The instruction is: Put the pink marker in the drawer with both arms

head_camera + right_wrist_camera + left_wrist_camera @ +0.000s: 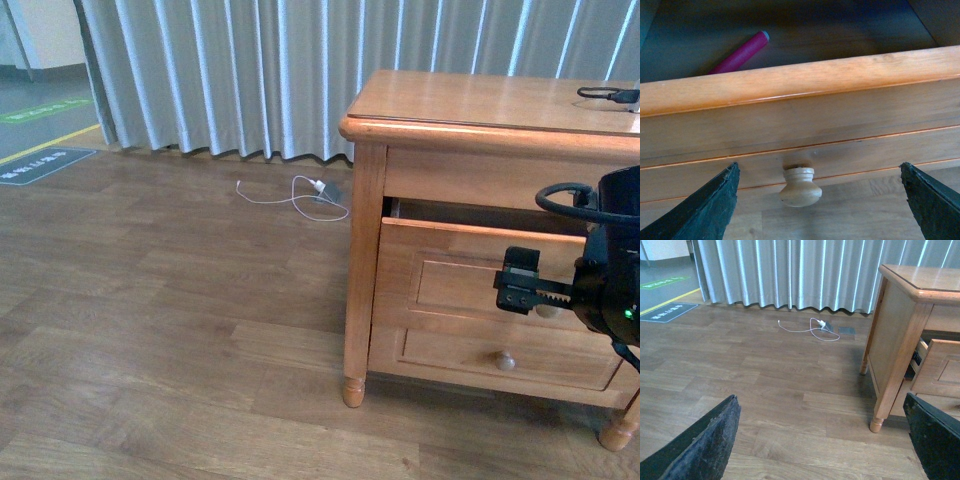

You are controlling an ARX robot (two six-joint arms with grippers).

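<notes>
The pink marker (739, 53) lies flat, slanted inside the open drawer (790, 85).

Three views, all sharing the drawer (800, 115)

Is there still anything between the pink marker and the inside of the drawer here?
Nothing visible. The pink marker already lies inside the open drawer, behind its front panel. The right gripper hangs in front of the round knob, jaws spread and empty.
</notes>
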